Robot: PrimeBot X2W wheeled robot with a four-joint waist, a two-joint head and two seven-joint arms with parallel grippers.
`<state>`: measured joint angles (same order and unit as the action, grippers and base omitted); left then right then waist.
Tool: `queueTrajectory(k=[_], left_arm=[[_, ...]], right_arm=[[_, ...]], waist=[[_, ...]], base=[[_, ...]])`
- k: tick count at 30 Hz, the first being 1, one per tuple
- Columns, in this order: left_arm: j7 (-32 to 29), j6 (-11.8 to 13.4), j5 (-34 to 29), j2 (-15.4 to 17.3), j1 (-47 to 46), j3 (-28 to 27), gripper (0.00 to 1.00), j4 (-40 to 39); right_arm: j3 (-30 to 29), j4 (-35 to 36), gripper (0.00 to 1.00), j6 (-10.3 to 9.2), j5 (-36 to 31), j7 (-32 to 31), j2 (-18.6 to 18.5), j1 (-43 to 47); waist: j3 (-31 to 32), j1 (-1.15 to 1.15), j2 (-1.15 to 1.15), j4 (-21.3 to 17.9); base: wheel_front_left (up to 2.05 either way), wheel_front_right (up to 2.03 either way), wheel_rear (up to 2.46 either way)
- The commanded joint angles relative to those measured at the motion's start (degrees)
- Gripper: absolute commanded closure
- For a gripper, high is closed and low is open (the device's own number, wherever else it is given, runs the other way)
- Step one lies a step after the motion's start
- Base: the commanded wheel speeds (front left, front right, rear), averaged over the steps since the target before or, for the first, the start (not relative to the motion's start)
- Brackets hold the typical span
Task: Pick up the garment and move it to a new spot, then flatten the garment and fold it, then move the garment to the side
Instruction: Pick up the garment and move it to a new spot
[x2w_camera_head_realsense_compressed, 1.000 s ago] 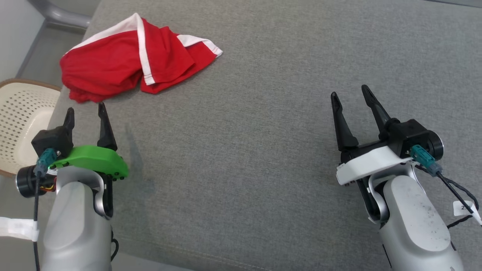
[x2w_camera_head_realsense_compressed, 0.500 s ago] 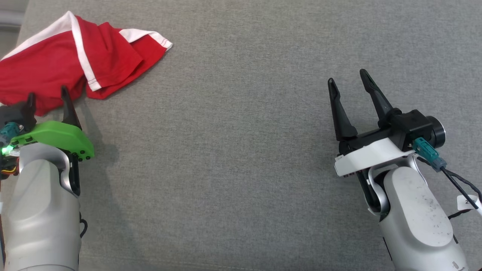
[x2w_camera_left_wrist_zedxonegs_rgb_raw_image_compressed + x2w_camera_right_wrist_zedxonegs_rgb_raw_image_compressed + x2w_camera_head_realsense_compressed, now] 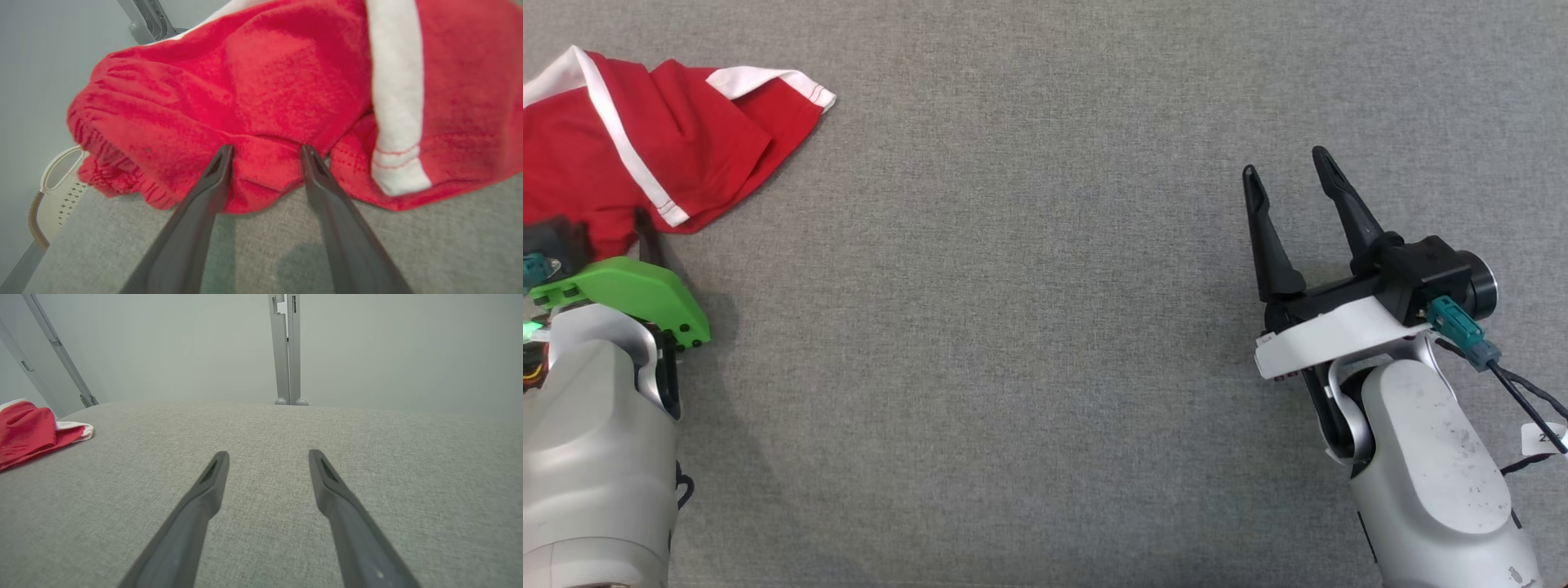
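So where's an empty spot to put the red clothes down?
The grey surface is bare across its whole middle, from the red garment over to the right hand, and in front of that hand too. The crowded bit is the left edge, where the left hand reaches into the bunched red garment.

A cut-off "2" on the small white tag (image 3: pixel 1544 438) at the head view's right edge.

Grey woven surface (image 3: pixel 1045 327) before a pale wall (image 3: pixel 163 343), grey metal post (image 3: pixel 286 351), cream perforated basket (image 3: pixel 65 195).
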<state>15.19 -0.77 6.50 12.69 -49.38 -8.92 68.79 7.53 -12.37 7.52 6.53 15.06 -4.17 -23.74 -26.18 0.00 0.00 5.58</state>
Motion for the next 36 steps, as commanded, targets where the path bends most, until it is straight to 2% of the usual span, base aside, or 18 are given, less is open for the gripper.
queueTrajectory(k=[1,8,18,19,26,36], left_arm=[[-0.18,-0.19,0.11,0.01,-0.64,0.31,1.0,1.03],[-0.1,-1.16,0.49,-0.64,-1.09,0.87,1.0,-0.23],[-0.07,-2.35,-1.45,-2.45,2.71,3.15,1.0,-11.67],[-0.07,-2.63,-2.06,-3.17,3.67,4.11,1.0,-14.58],[-0.07,-3.86,-3.12,-6.41,5.87,7.3,1.0,-22.1],[-0.06,-5.69,-1.01,-9.59,8.02,15.39,1.0,-31.33]], right_arm=[[-0.22,0.13,0.0,-0.07,0.14,0.14,0.04,0.33],[-0.46,-0.87,0.0,-0.07,0.52,0.14,0.36,0.6],[-1.0,-2.44,0.0,-0.07,2.05,0.14,0.94,1.7],[-1.37,-2.74,0.0,-0.07,2.29,0.14,1.01,2.36],[-1.89,-3.24,0.0,-0.07,3.45,0.14,1.2,3.49],[-1.75,-3.58,0.0,-0.07,6.12,0.14,1.21,4.2]], waist=[[0.07,0.0,0.0,0.16],[1.99,0.0,0.0,1.19],[7.25,0.0,0.0,1.56],[8.28,0.0,0.0,1.3],[10.53,0.0,0.0,-0.67],[12.82,0.0,0.0,-4.93]], base=[[0.0,0.0,0.0],[0.0,0.0,0.0],[0.0,0.0,0.0],[0.0,0.0,0.0],[0.0,0.0,0.0],[0.0,0.0,0.0]])
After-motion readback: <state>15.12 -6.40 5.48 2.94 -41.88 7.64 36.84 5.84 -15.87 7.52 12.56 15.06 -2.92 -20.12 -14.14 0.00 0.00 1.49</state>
